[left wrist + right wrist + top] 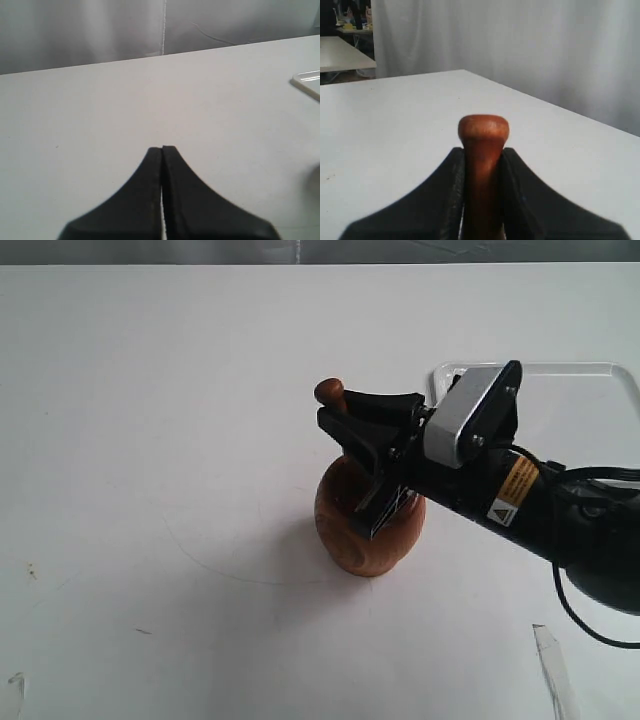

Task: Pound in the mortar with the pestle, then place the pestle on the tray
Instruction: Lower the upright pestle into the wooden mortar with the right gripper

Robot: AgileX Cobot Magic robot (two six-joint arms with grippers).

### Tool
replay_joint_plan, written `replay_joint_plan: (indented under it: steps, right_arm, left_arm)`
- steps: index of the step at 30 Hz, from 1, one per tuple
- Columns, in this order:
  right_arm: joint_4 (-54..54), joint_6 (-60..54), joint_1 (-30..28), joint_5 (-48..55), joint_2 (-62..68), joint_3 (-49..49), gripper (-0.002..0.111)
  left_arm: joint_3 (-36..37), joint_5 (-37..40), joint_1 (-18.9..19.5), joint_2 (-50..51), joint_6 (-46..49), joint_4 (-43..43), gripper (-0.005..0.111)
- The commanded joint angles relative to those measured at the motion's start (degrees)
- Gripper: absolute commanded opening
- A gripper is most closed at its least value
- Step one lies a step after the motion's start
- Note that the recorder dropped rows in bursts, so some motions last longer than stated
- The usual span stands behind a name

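The reddish-brown mortar (pixel 368 525) stands upright near the middle of the white table. My right gripper (pixel 345 410) reaches in from the right and is shut on the thin neck of the pestle (pixel 330 393), whose small knob (pixel 483 127) sticks out past the fingertips. The pestle's thick end is hidden behind the gripper, over or in the mortar's mouth. In the right wrist view the gripper (pixel 483 152) clamps the neck from both sides. The white tray (pixel 585 380) lies behind the right arm, partly covered by it. My left gripper (pixel 162 148) is shut on nothing, over bare table, out of the exterior view.
A corner of the tray (pixel 307 82) shows at the edge of the left wrist view. A white curtain (pixel 530 45) hangs beyond the table's far edge. A strip of clear tape (pixel 552 665) lies near the front right.
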Motion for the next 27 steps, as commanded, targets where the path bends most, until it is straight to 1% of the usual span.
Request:
replay_joint_plan:
  steps: [1, 9, 12, 18, 23, 26, 27]
  right_arm:
    - [-0.32, 0.5, 0.19, 4.29, 1.85, 0.76, 0.0]
    - [-0.19, 0.64, 0.19, 4.29, -13.74, 0.76, 0.0]
    - [-0.19, 0.64, 0.19, 4.29, -16.86, 0.76, 0.0]
    - [-0.53, 1.32, 0.19, 4.29, -13.42, 0.76, 0.0]
    - [-0.32, 1.44, 0.19, 4.29, 0.63, 0.76, 0.0]
    - [-0.32, 1.44, 0.19, 4.29, 0.55, 0.76, 0.0]
    - [0.12, 1.31, 0.19, 4.29, -2.59, 0.76, 0.0]
  left_arm:
    - [0.03, -0.17, -0.44, -0.07, -0.47, -0.42, 0.0]
    - [0.03, -0.17, -0.44, -0.07, -0.47, -0.42, 0.0]
    - [0.03, -0.17, -0.44, -0.07, -0.47, -0.42, 0.0]
    - [0.03, -0.17, -0.44, -0.07, -0.47, -0.42, 0.0]
    - [0.03, -0.17, -0.44, -0.07, -0.47, -0.42, 0.0]
    - [0.03, -0.17, -0.44, -0.07, -0.47, -0.42, 0.0]
    - [0.03, -0.17, -0.44, -0.07, -0.47, -0.42, 0.0]
